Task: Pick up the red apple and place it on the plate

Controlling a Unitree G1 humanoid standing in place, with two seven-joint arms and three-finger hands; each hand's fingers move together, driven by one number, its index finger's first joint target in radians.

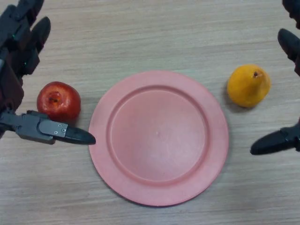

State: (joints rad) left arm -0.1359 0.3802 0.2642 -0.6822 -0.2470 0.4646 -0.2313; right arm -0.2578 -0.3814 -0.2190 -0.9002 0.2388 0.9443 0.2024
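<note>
A red apple (58,101) sits on the wooden table at the left, just left of a round pink plate (158,137) that holds nothing. My left hand (18,51) is at the left edge with its fingers above and to the left of the apple and its thumb (54,130) stretched out below it. The apple lies in the gap between them, and the fingers do not touch it, but I cannot tell whether the thumb does. My right hand (289,44) shows at the right edge, open, with its thumb (276,140) low at the right.
An orange-yellow pear (248,86) lies on the table right of the plate, between the right hand's fingers and thumb, touched by neither. The wooden table (154,33) extends beyond the plate.
</note>
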